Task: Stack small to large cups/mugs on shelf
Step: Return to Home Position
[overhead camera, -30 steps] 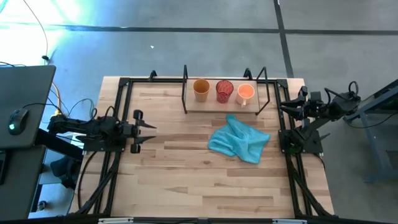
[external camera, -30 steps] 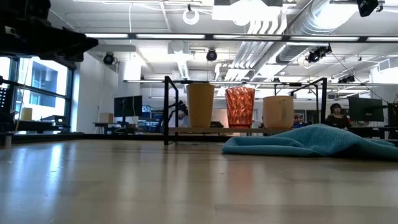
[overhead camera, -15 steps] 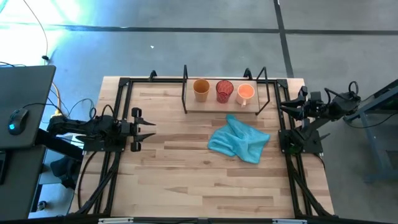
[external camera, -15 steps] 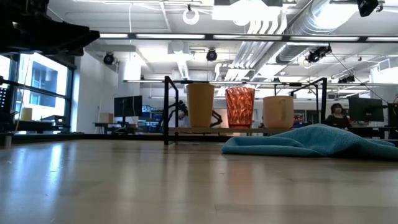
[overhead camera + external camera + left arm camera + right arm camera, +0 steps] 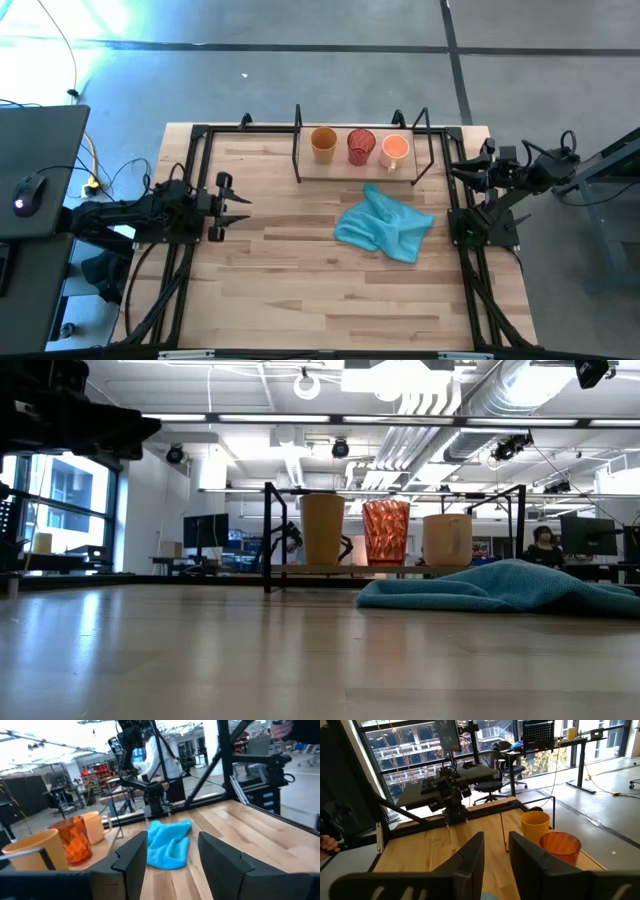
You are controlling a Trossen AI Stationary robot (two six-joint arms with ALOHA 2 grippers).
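Note:
Three cups stand in a row on the shelf's wooden board (image 5: 340, 170): the mustard-yellow cup (image 5: 323, 141), the red patterned cup (image 5: 361, 146) and the light orange mug (image 5: 396, 150). In the low view the yellow cup (image 5: 323, 528), red cup (image 5: 386, 532) and mug (image 5: 447, 540) rest upright on their bases between the black rods. My left gripper (image 5: 238, 206) hovers open at the table's left side, pointing right and well away from the shelf. My right gripper (image 5: 458, 172) waits at the right edge beside the shelf, its fingers a narrow gap apart (image 5: 496, 857).
A crumpled blue cloth (image 5: 385, 226) lies on the table just in front of the shelf, also seen in the left wrist view (image 5: 167, 845). Black arm frames run along both table sides. Bare wood spreads across the near half.
The left arm has shifted slightly at the table's left side, its rear part swinging a little toward the near edge, while its open gripper stays at about the same spot. The cups, the cloth and the right arm have kept still.

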